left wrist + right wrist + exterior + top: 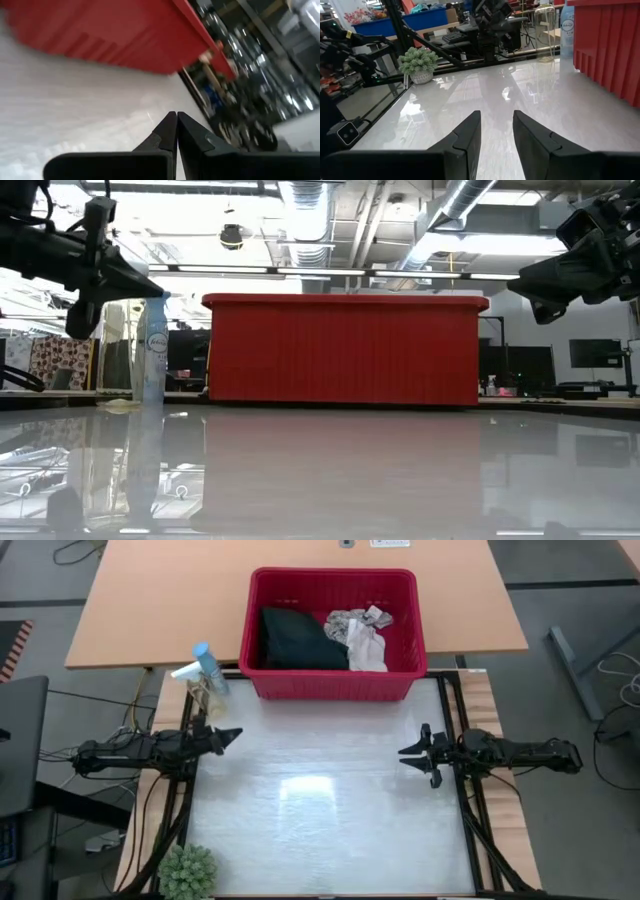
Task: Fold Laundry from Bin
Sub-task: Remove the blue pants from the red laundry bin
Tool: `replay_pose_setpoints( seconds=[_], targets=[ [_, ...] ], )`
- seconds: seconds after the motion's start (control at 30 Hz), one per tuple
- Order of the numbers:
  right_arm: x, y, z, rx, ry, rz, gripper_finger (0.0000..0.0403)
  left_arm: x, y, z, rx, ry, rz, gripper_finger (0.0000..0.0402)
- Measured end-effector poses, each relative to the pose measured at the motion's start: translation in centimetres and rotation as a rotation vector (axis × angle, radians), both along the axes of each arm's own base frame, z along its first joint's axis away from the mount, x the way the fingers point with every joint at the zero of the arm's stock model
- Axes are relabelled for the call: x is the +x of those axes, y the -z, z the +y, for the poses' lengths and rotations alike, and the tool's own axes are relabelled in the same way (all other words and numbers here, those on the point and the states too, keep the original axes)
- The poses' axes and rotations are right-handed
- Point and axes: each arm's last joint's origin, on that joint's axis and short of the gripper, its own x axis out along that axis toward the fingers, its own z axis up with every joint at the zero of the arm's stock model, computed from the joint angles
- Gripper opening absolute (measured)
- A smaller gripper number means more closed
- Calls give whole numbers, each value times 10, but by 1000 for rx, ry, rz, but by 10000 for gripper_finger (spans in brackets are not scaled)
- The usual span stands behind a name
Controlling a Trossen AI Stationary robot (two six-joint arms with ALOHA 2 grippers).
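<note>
The red bin (332, 685) stands at the table's far edge. Inside it lie a dark blackish-green garment (298, 640), a white-grey patterned cloth (350, 622) and a small whitish cloth (366, 650). My left gripper (236, 734) hovers shut at the table's left edge, pointing level toward the right, with nothing in it. My right gripper (406, 753) hovers open at the right edge, pointing level toward the left, also with nothing between its fingers (496, 131). The low view shows the bin's near wall (345, 350), which hides the laundry.
A spray bottle (207, 668) stands left of the bin, near my left arm. A small potted plant (188, 872) sits at the table's near-left corner. The glossy white table top (320, 800) stretches between the two grippers. A wooden desk (180, 590) lies beyond the bin.
</note>
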Motion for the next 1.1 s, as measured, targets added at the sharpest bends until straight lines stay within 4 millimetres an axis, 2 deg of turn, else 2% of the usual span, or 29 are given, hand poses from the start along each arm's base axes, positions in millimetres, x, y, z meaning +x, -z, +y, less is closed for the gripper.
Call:
replay_pose_setpoints(
  seconds=[0.17,0.37,0.6,0.97,1.1],
  targets=[
    [0,0,-4,-147,77,1,139,-2,0,3,5,-107,-1,0],
    [0,-1,-3,57,72,-11,139,-2,0,3,32,-115,14,0],
    [0,-6,-2,70,58,-70,139,-2,-3,3,32,-123,-12,0],
    [0,-4,3,73,11,-45,139,-2,-2,3,36,-146,-4,0],
    [0,-5,4,172,0,-51,139,-3,-6,4,35,-175,-41,0]
  ],
)
